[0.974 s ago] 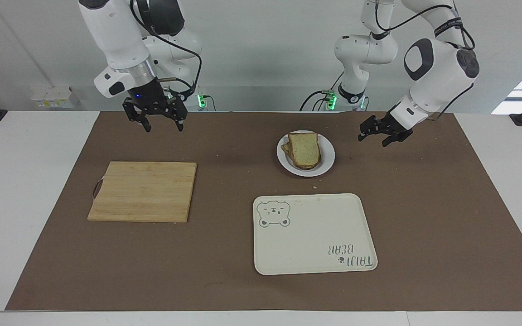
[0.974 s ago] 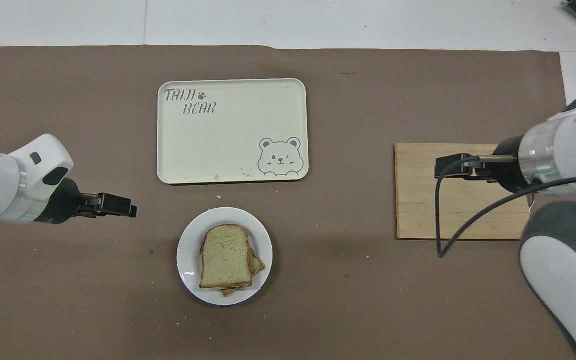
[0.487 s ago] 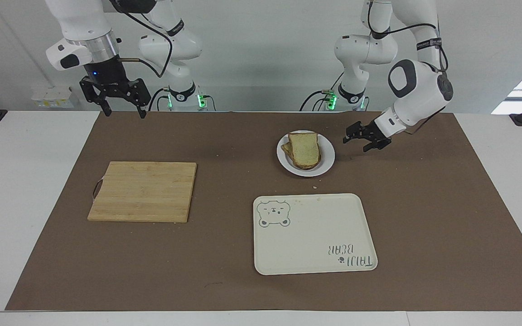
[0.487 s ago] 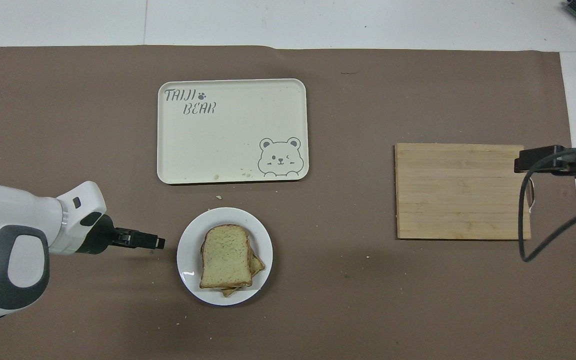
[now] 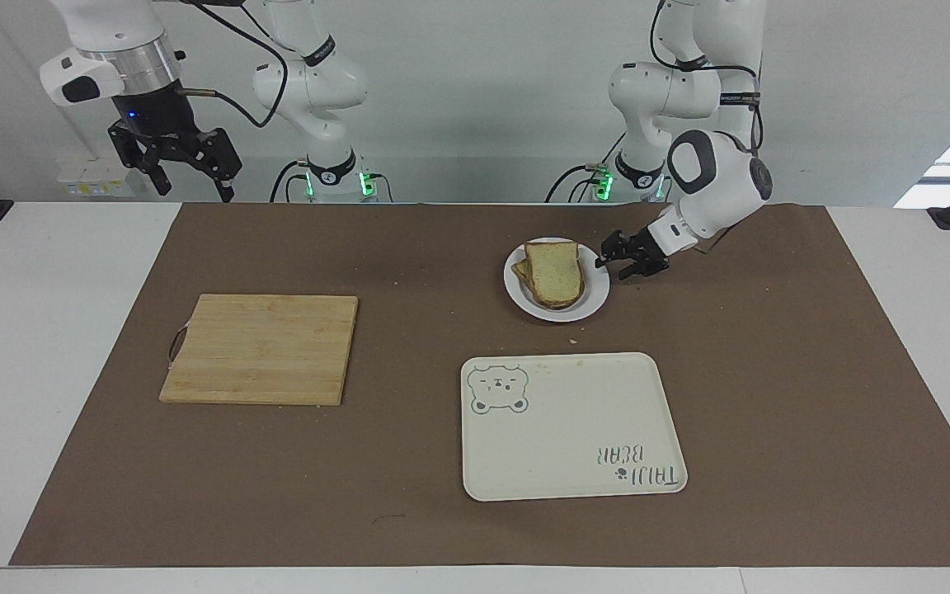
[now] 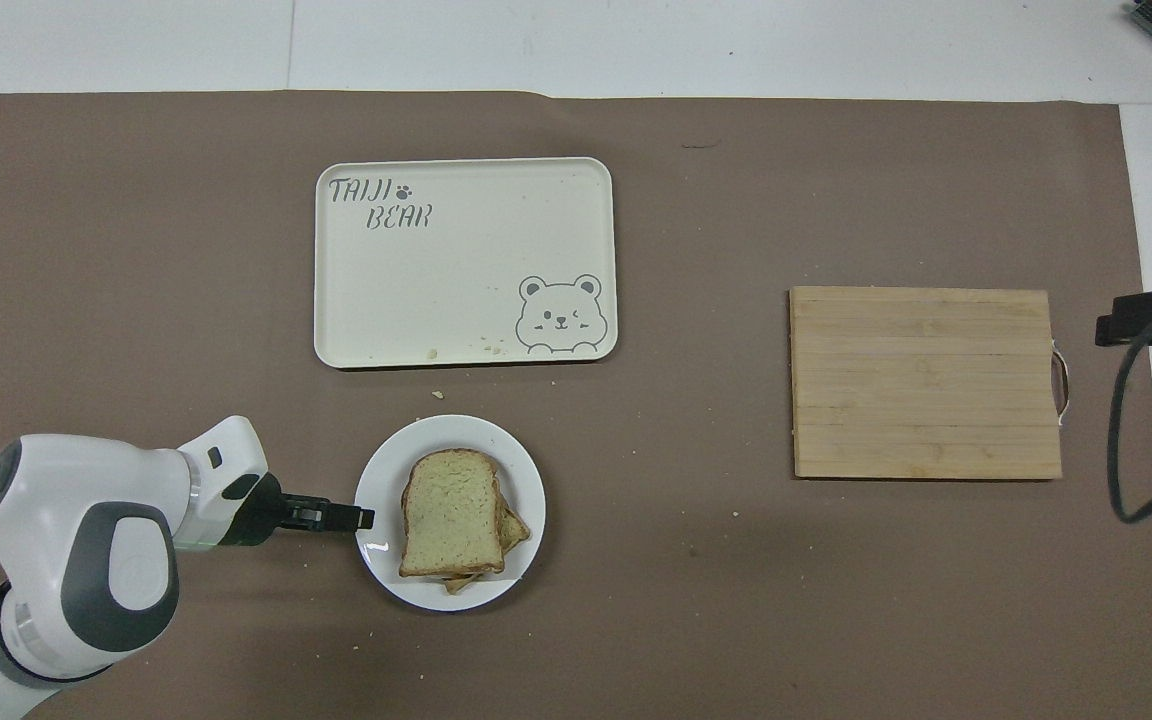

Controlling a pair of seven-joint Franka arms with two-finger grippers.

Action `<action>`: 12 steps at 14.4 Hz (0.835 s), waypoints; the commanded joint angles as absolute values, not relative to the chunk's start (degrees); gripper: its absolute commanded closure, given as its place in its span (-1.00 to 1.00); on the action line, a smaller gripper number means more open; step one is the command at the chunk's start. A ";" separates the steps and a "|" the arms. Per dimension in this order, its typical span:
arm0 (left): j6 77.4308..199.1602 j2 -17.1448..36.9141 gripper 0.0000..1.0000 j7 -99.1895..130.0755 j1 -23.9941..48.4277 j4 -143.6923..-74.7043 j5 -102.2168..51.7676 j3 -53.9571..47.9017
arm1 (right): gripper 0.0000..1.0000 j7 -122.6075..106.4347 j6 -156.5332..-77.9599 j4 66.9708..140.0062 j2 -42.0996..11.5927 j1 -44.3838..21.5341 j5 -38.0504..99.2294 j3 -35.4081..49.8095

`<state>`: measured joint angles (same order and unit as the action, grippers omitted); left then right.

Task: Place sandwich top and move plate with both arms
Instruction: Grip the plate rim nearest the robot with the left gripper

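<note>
- Two pincers in play: left pincer (image 5: 623, 266) low at the plate (image 5: 594, 290) rim on the left arm's side, jaws part-way in; hard to tell whether already gripping.
- Right pincer (image 5: 178, 165) spread wide, raised well off toward the right arm's end, past the board (image 5: 261, 348).
- Top (image 5: 555, 271) already lying on the stack, on the plate, just beside the left pincer.
- Better done by pinching only the rim, staying clear of the bread, lifting level.
- Since earlier: left pincer moved in to the rim and narrowed; right pincer withdrawn from over the board.
</note>
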<state>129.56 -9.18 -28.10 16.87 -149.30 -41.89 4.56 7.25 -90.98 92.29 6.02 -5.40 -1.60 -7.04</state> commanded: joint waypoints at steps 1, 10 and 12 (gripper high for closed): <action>131.66 -10.11 -0.30 -29.97 18.37 -151.35 -43.68 5.36 | -1.00 5.19 -90.09 92.46 5.80 -4.92 -2.02 -6.59; 136.50 -9.58 0.84 -29.97 23.38 -154.86 -46.14 5.36 | -1.00 -1.67 -86.84 91.41 5.27 -4.66 -3.52 -6.77; 136.14 -9.14 1.00 -29.53 23.29 -154.43 -46.32 5.45 | -1.00 -1.84 -86.84 91.67 5.54 -4.75 -3.51 -6.77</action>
<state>134.95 -8.91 -28.94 22.22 -152.81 -45.86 4.61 -0.15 -87.83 92.27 5.71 -5.32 -2.24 -7.12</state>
